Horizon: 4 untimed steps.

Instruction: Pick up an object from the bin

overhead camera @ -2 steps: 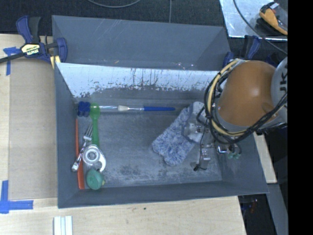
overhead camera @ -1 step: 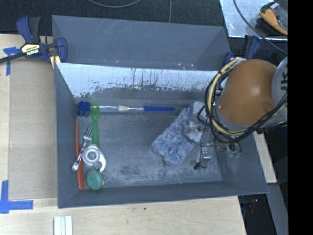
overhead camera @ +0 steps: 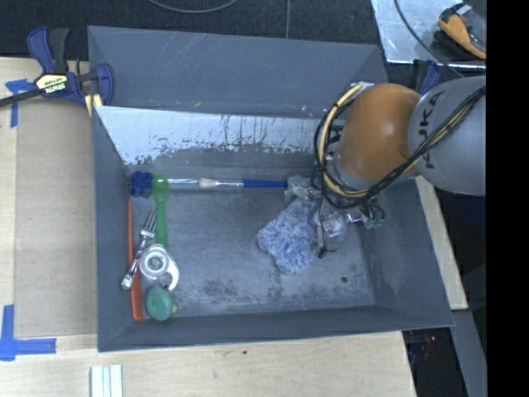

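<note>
Orange-capped arm (overhead camera: 376, 135) above; claw (overhead camera: 325, 236) at right edge of blue crumpled cloth (overhead camera: 285, 238); grip unclear.

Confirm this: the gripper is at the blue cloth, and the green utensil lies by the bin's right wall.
One thing is wrong: the green utensil lies by the left wall of the bin, not the right, as the camera view shows. The gripper is at the blue cloth, as stated.
</note>
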Tool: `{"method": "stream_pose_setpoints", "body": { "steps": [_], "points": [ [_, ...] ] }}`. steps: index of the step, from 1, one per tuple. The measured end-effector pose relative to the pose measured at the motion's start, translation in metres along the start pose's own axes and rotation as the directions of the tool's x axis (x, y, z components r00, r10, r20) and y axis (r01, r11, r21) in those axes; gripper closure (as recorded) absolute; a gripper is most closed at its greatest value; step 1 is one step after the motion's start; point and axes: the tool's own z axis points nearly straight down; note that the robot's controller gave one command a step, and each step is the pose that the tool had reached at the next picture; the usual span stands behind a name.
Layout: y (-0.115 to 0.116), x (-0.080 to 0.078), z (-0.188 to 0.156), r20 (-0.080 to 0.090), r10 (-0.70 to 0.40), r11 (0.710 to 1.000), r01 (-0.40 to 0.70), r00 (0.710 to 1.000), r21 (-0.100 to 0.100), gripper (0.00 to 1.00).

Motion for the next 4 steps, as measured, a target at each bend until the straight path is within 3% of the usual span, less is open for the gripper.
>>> {"method": "stream_pose_setpoints", "body": {
  "steps": [1, 2, 3, 4],
  "points": [
    [0.022, 0.021, -0.050, 0.004, -0.074, 0.997, 0.074, 0.997, 0.002, 0.00],
    [0.041, -0.005, -0.031, 0.004, -0.187, 0.982, 0.187, 0.982, 0.001, 0.00],
    [0.038, -0.023, -0.002, 0.010, -0.333, 0.943, 0.333, 0.943, 0.006, 0.00],
    [0.045, -0.033, -0.004, 0.017, -0.390, 0.921, 0.390, 0.921, 0.013, 1.00]
  ]
}}
